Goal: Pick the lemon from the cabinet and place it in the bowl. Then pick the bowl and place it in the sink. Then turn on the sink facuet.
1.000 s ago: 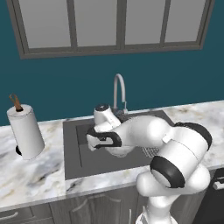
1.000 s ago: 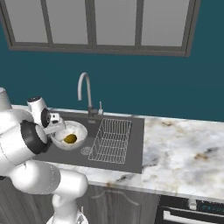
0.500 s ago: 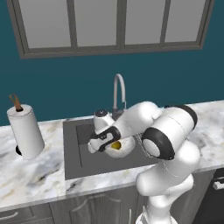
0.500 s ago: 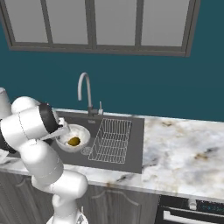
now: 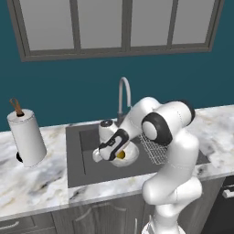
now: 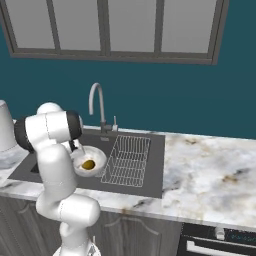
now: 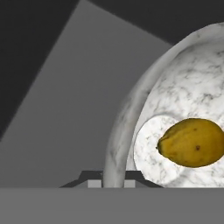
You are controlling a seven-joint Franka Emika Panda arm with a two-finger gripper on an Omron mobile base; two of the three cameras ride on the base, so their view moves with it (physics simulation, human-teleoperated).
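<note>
1. Setting: a kitchen with a teal wall [image 6: 200,100], a marbled white-grey counter [image 6: 210,175] and dark panelled cupboards [image 6: 145,235] beneath it.
2. Oven front [image 6: 220,240]: dark, with a knob, at the lower right of the right base view, below the counter.
3. Sink [image 5: 75,155]: a large dark grey rectangular basin set into the counter, its floor plain grey in the hand view [image 7: 61,109].
4. Gripper [image 7: 114,181]: low over the sink's left half, its two dark tips pressed close together on either side of the bowl's rim, pinching that rim. In the left base view the dark hand [image 5: 112,147] sits at the bowl's left edge.
5. Bowl [image 7: 183,87]: round, white with grey veining, deep. It is inside the sink, held at its rim; whether its base touches the sink floor cannot be told. Also seen in the left base view [image 5: 130,155] and the right base view [image 6: 92,161].
6. Lemon [image 7: 192,142]: small yellow-orange oval, lying on its side on the bowl's flat bottom; also seen from the right base [image 6: 88,164].
7. Wire rack [image 6: 127,160]: metal, along the sink's right side, just beside the bowl.
8. Sink faucet [image 6: 97,102]: a slim silver gooseneck with a small lever at its base, at the sink's back edge.
9. Paper towel roll [image 5: 26,137]: upright on a holder, on the counter left of the sink.
10. Window [image 6: 110,27]: grey-framed panes in a row, high on the wall.
</note>
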